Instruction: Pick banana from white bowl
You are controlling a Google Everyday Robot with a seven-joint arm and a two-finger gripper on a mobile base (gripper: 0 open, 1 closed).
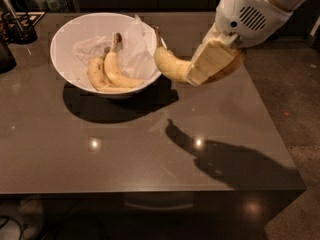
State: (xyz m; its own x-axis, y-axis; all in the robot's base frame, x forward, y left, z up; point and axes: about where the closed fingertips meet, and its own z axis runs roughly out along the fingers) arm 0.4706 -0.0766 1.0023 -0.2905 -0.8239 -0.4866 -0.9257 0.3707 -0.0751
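Note:
My gripper (202, 66) is shut on the banana (169, 61), a single curved yellow banana with a thin dark stem pointing up. I hold it in the air just right of the white bowl (70, 31), above the table. The bowl is wide and round, lined with crumpled white paper (132, 49), and stands at the table's back left. Two fatter bananas joined at one brown stem (110, 74) lie inside it.
The grey table (150, 149) stretches to the front and right, with its edge at the right near a speckled floor (300, 99). Dark objects (15, 26) stand at the far left behind the bowl.

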